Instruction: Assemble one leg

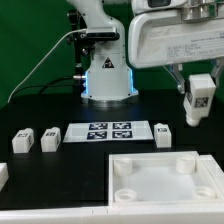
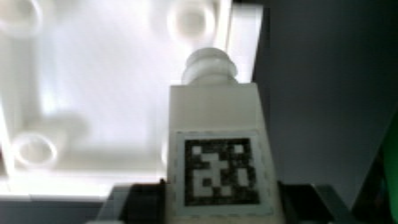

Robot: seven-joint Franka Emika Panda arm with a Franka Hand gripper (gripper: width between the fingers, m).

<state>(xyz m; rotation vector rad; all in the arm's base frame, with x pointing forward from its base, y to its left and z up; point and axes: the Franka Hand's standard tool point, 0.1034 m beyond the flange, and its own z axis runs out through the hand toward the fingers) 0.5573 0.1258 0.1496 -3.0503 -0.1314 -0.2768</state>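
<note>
My gripper (image 1: pixel 196 104) is shut on a leg (image 1: pixel 199 96), a small white block with a black-and-white marker, and holds it in the air above the far right corner of the large white square panel (image 1: pixel 165 178). In the wrist view the leg (image 2: pixel 217 130) stands between my fingers (image 2: pixel 132 200), its rounded peg end pointing away, with the panel (image 2: pixel 107 80) and its round corner sockets below. Three more legs lie on the table: two at the exterior view's left (image 1: pixel 23 140) (image 1: pixel 49 139) and one right of the marker board (image 1: pixel 164 132).
The marker board (image 1: pixel 108 131) lies flat in the middle of the black table. The robot's base (image 1: pixel 106 72) stands behind it. A white part (image 1: pixel 3 176) shows at the exterior view's left edge. A green curtain forms the backdrop.
</note>
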